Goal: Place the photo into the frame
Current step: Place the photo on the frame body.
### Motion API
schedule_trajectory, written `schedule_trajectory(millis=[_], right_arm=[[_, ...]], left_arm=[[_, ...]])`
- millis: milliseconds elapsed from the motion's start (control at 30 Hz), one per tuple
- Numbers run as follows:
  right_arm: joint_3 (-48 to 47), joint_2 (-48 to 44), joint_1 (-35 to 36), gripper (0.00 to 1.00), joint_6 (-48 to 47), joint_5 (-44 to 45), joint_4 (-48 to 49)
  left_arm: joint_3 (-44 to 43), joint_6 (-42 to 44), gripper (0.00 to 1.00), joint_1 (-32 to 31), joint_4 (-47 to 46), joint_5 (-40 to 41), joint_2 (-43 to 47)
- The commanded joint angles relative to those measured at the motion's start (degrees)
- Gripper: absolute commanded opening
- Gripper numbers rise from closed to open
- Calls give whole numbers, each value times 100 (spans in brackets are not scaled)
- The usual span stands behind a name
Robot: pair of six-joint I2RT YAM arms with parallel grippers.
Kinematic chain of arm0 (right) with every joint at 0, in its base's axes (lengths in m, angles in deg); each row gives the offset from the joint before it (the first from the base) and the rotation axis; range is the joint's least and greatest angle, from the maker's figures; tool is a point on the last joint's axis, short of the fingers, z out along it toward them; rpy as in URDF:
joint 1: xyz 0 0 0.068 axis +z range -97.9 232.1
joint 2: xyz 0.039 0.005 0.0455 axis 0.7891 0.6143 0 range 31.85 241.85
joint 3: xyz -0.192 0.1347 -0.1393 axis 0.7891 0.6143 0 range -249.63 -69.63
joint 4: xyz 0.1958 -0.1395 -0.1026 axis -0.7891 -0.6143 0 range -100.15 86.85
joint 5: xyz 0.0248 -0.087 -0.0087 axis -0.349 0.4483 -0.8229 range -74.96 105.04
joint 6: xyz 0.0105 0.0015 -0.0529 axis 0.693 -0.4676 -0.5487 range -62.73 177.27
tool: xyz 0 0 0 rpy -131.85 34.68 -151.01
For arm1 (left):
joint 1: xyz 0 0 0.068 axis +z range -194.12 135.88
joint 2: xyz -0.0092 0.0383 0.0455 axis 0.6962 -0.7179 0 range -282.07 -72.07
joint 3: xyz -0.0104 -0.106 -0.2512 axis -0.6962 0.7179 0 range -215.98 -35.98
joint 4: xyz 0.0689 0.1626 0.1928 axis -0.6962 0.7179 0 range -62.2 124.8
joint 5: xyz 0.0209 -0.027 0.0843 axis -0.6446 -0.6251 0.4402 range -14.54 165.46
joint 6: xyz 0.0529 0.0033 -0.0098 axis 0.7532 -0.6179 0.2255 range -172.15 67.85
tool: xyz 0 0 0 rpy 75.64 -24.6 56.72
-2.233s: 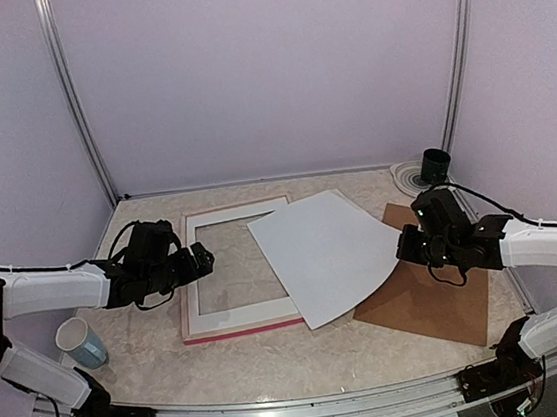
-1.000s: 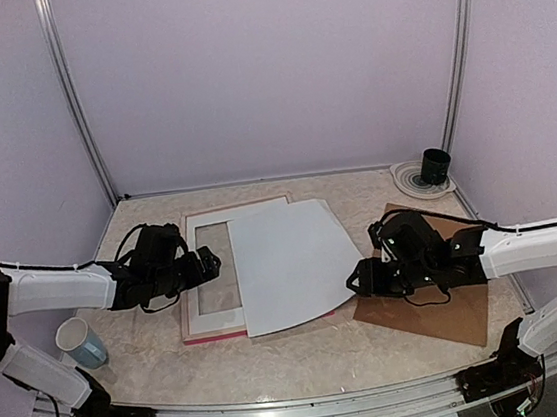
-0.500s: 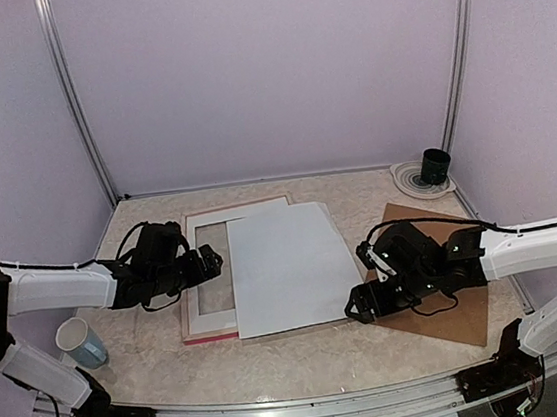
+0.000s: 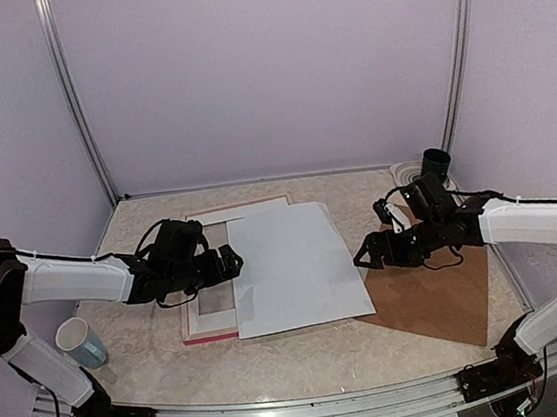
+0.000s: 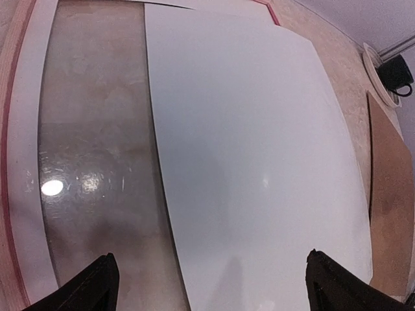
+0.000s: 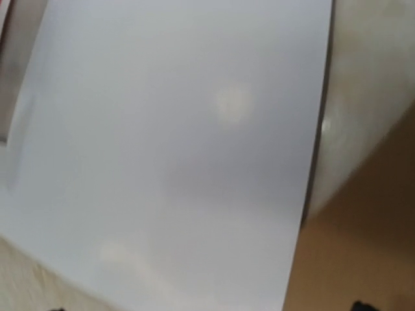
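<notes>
The photo lies white side up, its print hidden. Its left part covers the right half of the frame, which lies flat with a pink edge; its right part rests on the table. In the left wrist view the photo overlaps the glass inside the white mat. My left gripper hovers open at the photo's left edge, fingertips astride that edge. Off the photo's right edge, my right gripper stands open and holds nothing. Its wrist view shows the photo.
A brown backing board lies at the right, its left corner under the photo. A pale mug stands near the front left. A dark cup sits on a plate at the back right corner.
The right gripper carried the photo left over the frame, laid it flat, opened and drew back to the right. The left gripper moved right to the photo's left edge.
</notes>
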Motion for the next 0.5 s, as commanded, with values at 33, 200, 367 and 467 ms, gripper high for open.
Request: schedule_trajectory(millis=[33, 200, 367, 467], right_arm=[[-584, 1203, -552, 94, -434, -1254, 605], [-1117, 2120, -830, 92, -440, -1636, 859], [-1723, 2884, -998, 90, -451, -1875, 879], [-2007, 3212, -1028, 90, -417, -1940, 864]], left_arm=[[-401, -101, 99, -340, -63, -192, -333], [-406, -243, 99, -453, -113, -215, -548], [-334, -315, 99, -461, -92, -197, -531], [-302, -371, 99, -467, -129, -285, -591]])
